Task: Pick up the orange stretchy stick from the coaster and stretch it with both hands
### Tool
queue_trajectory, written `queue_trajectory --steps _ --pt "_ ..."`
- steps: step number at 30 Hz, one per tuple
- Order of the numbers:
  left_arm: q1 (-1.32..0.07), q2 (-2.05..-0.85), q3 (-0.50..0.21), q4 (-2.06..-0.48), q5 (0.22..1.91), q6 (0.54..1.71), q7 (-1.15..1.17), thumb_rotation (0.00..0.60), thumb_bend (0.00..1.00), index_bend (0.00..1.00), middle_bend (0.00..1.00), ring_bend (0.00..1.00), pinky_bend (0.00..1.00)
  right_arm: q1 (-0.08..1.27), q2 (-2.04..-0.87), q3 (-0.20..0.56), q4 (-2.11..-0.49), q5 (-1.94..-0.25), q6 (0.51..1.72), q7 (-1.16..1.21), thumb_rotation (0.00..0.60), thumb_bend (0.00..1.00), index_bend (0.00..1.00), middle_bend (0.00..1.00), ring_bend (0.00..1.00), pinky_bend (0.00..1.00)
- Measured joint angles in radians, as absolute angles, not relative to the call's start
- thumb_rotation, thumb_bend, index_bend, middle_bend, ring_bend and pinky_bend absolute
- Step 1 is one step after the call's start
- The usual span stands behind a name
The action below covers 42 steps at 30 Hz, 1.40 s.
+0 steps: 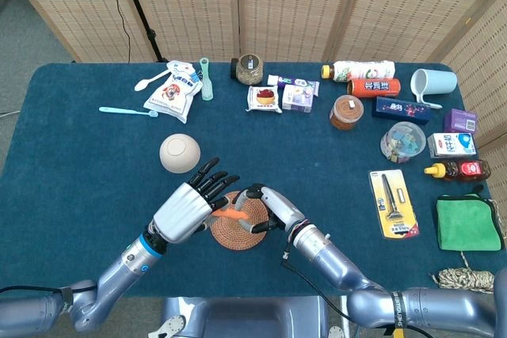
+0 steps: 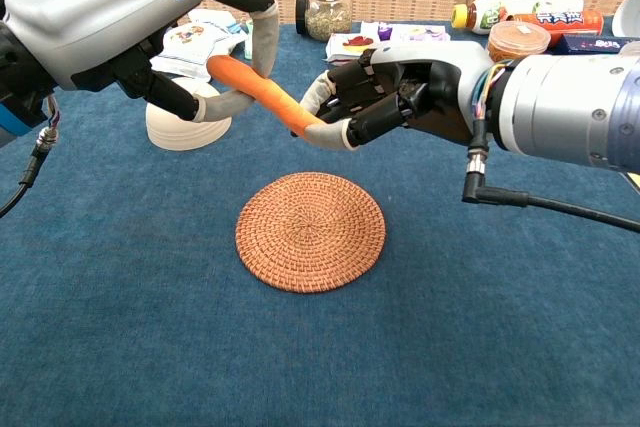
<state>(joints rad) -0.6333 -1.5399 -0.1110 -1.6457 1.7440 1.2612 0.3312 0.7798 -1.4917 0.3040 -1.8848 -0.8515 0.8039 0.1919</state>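
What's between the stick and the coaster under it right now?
Nothing: in the chest view the orange stick hangs above the coaster, open air between.

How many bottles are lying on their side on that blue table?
3, all on the table's right side: a white bottle with a yellow cap at the far edge, an orange-red bottle just in front of it, and a small dark sauce bottle with a yellow cap near the right edge.
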Motion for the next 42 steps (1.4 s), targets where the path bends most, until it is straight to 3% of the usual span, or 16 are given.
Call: queue_trajectory --steps 12,42 --pt "-0.634 -1.534 -0.115 -1.662 1.722 1.261 0.332 0.6 0.41 0.76 0.22 0.2 0.0 0.778 -1.494 0.29 -1.87 -0.865 0.809 0.187 0.6 0.49 0.76 0.39 0.22 0.0" --pt "-0.629 -1.468 -0.134 -1.711 1.707 1.295 0.302 0.6 0.41 0.78 0.23 0.21 0.0 0.76 -1.48 0.264 -1.829 -0.886 0.783 0.211 0.6 0.51 0.8 0.42 0.27 0.02"
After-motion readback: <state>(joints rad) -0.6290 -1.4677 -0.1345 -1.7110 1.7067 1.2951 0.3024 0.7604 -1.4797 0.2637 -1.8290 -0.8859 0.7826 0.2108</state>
